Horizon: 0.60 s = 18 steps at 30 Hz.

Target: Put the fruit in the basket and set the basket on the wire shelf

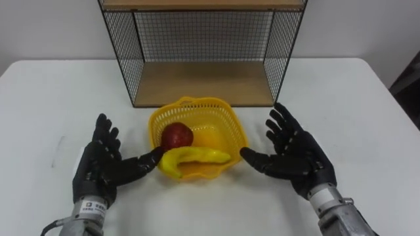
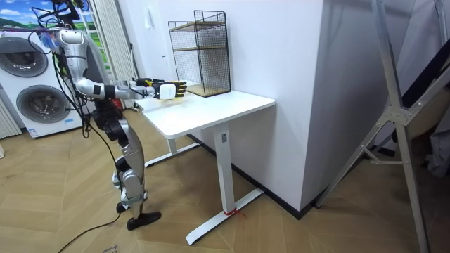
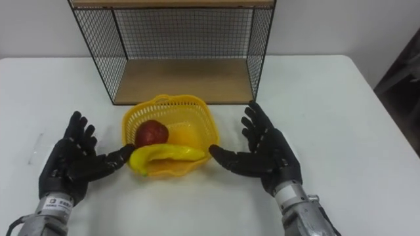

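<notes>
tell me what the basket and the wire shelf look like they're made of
Basket: probably plastic, glossy yellow, moulded lattice walls and wavy rim. Wire shelf: thin black grid, likely painted metal, matte. Its board: tan and flat, looks like wood or wood-look laminate.

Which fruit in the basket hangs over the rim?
The banana: it lies across the front rim of the yellow basket, one end poking out toward the left robot hand. The red apple sits inside.

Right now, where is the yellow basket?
In the eye views the yellow basket sits on the white table, centred just in front of the wire shelf, between the open left hand and right hand.
</notes>
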Tool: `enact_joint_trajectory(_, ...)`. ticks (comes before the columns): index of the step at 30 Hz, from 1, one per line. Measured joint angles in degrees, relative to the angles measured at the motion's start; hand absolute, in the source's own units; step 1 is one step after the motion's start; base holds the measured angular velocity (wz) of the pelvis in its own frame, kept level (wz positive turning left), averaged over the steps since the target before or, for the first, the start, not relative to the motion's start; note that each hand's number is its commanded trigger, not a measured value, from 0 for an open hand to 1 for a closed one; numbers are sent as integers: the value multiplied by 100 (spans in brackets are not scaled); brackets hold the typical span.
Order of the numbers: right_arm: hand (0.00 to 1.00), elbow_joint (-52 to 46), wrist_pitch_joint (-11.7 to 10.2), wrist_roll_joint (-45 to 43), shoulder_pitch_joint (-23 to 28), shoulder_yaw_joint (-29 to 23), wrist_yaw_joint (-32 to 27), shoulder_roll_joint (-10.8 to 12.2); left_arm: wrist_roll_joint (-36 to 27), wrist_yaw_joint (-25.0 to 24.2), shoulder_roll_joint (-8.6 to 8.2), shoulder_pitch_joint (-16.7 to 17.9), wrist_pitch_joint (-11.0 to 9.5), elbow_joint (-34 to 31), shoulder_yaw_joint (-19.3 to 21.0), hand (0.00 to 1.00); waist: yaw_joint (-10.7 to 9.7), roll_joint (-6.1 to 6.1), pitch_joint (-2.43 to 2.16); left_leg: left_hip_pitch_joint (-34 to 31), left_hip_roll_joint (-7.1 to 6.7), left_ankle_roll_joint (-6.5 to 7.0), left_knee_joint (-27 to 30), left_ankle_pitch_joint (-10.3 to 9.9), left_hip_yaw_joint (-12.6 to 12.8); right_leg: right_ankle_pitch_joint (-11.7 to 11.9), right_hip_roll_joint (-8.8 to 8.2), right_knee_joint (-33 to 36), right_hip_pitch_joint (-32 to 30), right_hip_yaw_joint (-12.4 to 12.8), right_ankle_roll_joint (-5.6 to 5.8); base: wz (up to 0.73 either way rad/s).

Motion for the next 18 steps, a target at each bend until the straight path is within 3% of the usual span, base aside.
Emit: enact_joint_trajectory(18, 0, 173, 0, 2, 1, 257, 140, 34, -220, -211, -22, -1, 0, -1, -41, 0, 3, -63, -31, 88, 9, 0, 2, 0, 42, 0, 8, 48, 28, 65, 1, -2)
